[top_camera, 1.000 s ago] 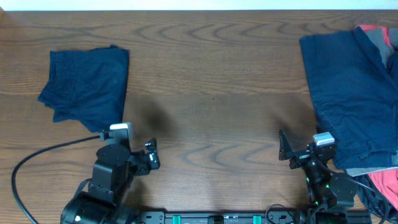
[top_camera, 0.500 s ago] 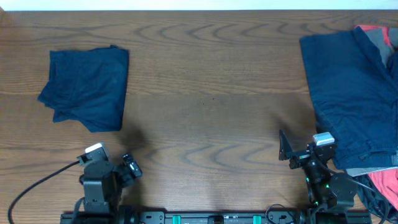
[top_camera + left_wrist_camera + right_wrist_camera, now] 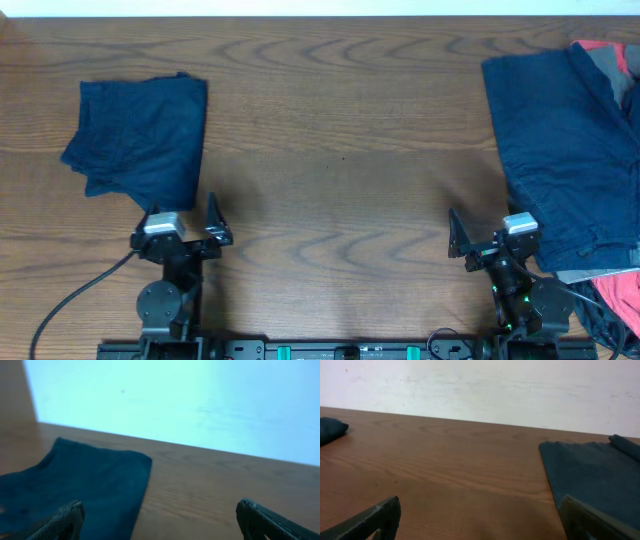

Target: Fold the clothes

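A folded dark navy garment (image 3: 140,140) lies at the far left of the table; the left wrist view shows its far part. A larger navy garment (image 3: 565,150) lies spread out at the right and also shows in the right wrist view (image 3: 590,475). My left gripper (image 3: 182,214) is open and empty, just in front of the folded garment's near edge, with its fingers wide apart in the left wrist view (image 3: 160,520). My right gripper (image 3: 492,232) is open and empty, beside the spread garment's near left edge; in the right wrist view (image 3: 480,520) bare wood lies between its fingers.
Red cloth (image 3: 605,52) and grey cloth (image 3: 618,68) lie on the spread garment at the far right. More red cloth (image 3: 620,295) lies at the near right corner. A black cable (image 3: 60,290) runs from the left arm. The table's far edge meets a white wall (image 3: 480,385).
My left arm has swung from pointing right near the front edge, pulled back, and now points at the far side just in front of the folded garment. The right arm has not moved.
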Controlling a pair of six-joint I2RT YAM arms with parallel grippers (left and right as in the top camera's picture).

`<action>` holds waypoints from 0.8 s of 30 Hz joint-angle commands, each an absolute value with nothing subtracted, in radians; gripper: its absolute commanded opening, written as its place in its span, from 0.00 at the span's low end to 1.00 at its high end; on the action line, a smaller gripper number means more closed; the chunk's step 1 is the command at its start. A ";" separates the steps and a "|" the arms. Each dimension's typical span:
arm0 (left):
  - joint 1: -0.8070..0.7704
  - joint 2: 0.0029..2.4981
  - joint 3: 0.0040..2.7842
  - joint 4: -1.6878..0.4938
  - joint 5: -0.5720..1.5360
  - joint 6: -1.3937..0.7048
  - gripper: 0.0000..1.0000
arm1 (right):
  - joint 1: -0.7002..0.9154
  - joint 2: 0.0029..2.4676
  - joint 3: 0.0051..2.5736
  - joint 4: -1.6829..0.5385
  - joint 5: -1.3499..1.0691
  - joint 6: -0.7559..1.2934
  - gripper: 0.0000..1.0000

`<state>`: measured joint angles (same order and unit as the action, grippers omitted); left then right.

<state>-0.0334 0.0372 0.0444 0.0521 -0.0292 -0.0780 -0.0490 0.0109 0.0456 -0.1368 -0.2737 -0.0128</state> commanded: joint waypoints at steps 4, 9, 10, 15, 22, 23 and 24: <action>-0.030 0.002 0.004 -0.065 0.104 0.001 0.98 | -0.039 0.006 0.042 -0.135 -0.278 -0.031 0.99; -0.030 0.004 0.004 -0.063 0.105 0.000 0.98 | -0.039 0.006 0.042 -0.135 -0.278 -0.031 0.99; -0.030 0.004 0.004 -0.063 0.105 0.000 0.98 | -0.039 0.006 0.042 -0.135 -0.278 -0.031 0.99; -0.030 0.005 0.004 -0.063 0.105 0.000 0.98 | -0.039 0.006 0.042 -0.135 -0.278 -0.031 0.99; -0.030 0.005 0.004 -0.063 0.105 0.000 0.98 | -0.039 0.006 0.042 -0.135 -0.278 -0.031 0.99; -0.030 0.005 0.004 -0.063 0.105 0.000 0.98 | -0.039 0.006 0.042 -0.135 -0.278 -0.031 0.99; -0.030 0.005 0.004 -0.063 0.105 0.000 0.98 | -0.039 0.006 0.042 -0.135 -0.278 -0.031 0.99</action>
